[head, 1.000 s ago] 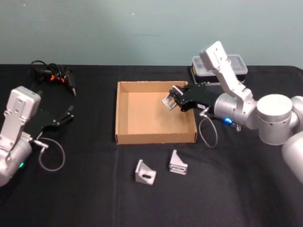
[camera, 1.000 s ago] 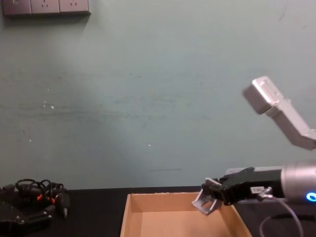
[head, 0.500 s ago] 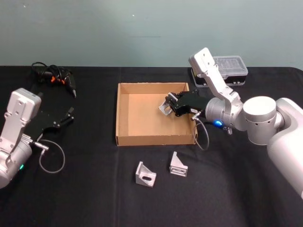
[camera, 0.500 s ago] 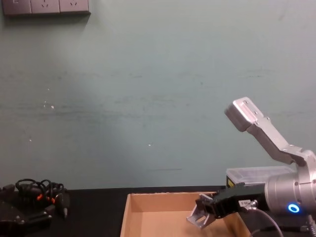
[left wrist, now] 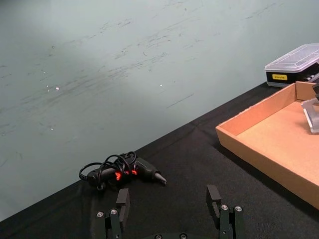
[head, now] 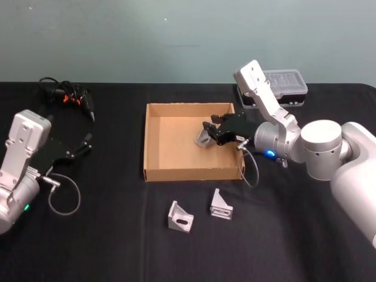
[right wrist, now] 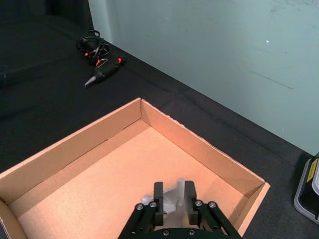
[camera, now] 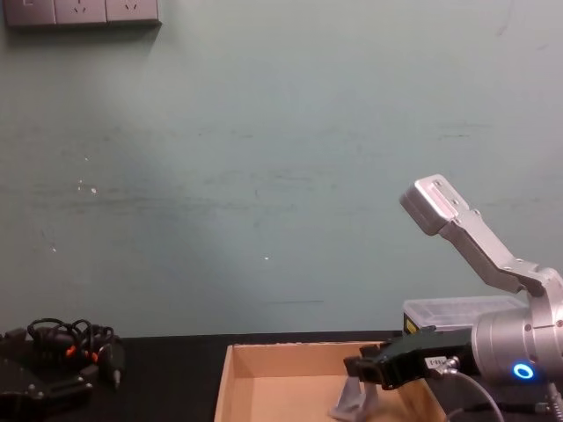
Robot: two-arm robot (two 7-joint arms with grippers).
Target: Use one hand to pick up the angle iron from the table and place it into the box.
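A silver angle iron (head: 202, 138) is inside the tan cardboard box (head: 194, 172), near its right wall. In the chest view the angle iron (camera: 352, 401) stands on the box (camera: 264, 387) floor just under my right gripper (camera: 368, 367). My right gripper (head: 210, 133) hovers low over the box with its fingers open. In the right wrist view the angle iron (right wrist: 174, 198) is a blur between the spread fingers (right wrist: 158, 195). Two more angle irons (head: 180, 216) (head: 221, 204) lie on the black table (head: 117, 235) in front of the box. My left gripper (head: 85, 144) is parked open at the left.
A black case with a clear lid (head: 282, 82) sits behind the right arm. A black-and-orange power tool with coiled cable (head: 67, 94) lies at the back left. In the left wrist view, the open left gripper (left wrist: 168, 199) faces the tool (left wrist: 124, 172) and the box (left wrist: 259, 149).
My right gripper has lowered into the box and opened. The angle iron has left the fingers and dropped to the box floor. The left arm has stayed put.
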